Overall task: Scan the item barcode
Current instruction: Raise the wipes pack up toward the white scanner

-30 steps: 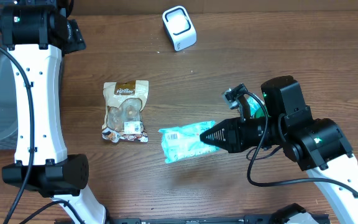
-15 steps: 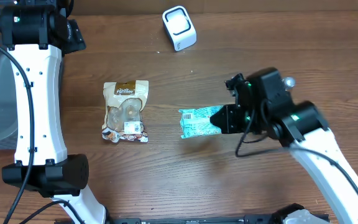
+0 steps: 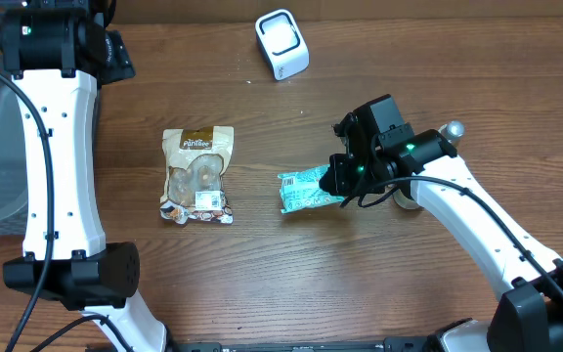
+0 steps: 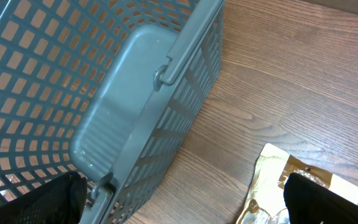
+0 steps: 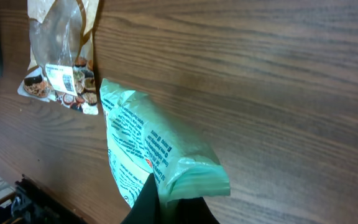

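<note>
One green packet [image 3: 301, 191] pinched in right hand [image 3: 333, 182], left hand [image 4: 185, 208] spread wide beside grey basket [image 4: 135, 93]

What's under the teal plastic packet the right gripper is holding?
Only brown wooden table shows around the teal plastic packet pinched in the right gripper. The patch directly beneath it is covered in both views.

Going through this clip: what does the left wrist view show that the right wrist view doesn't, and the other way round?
Only the left wrist view shows a grey plastic mesh basket. Only the right wrist view shows a green plastic packet, pinched at one end in the shut right tool. Both views show the gold-and-clear snack pouch lying flat and the brown wooden table.
</note>
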{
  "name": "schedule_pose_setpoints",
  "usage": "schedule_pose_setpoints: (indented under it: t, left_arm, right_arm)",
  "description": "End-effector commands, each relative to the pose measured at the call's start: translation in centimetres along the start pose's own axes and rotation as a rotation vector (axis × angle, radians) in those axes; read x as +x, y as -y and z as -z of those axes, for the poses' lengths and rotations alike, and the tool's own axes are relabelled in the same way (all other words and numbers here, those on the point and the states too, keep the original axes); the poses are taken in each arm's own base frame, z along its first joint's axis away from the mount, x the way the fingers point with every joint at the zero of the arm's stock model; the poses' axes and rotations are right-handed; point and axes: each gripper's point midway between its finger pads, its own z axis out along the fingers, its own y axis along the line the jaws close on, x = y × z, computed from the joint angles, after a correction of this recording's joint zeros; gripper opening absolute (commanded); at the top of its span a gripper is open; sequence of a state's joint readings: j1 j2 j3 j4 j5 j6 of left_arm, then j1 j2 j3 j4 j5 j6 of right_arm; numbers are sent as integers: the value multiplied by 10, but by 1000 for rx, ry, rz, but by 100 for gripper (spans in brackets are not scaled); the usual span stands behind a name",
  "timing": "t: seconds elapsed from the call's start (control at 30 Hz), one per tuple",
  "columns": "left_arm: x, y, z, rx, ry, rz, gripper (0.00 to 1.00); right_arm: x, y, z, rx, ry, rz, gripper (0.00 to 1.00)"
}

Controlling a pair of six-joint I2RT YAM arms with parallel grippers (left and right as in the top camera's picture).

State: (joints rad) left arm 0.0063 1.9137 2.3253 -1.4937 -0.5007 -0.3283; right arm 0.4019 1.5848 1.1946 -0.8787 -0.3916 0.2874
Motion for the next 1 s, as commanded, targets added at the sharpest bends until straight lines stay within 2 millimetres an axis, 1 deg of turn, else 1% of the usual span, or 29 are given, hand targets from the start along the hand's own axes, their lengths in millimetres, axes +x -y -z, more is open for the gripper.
schedule_pose_setpoints:
  t: [0.0, 0.17, 0.53, 0.7, 0.8, 0.97]
  left_arm:
    - [-4, 2, 7, 15, 21, -11, 100]
    - [-4, 2, 7, 15, 21, -11, 100]
    - [-4, 2, 7, 15, 21, -11, 99]
    - [-4, 2, 7, 15, 21, -11, 100]
    - [-4, 2, 7, 15, 21, -11, 99]
    - [-4, 2, 7, 15, 21, -11, 100]
  right_arm:
    - [-7, -6, 2, -18, 32, 27, 4]
    - [-15, -9, 2, -30, 63, 41, 4]
    - [-20, -10, 2, -33, 84, 51, 4]
    - [-38, -11, 5, -18, 161, 88, 4]
    - [-45, -16, 10, -25, 182, 103, 4]
    - [-61, -32, 32, -40, 224, 122, 4]
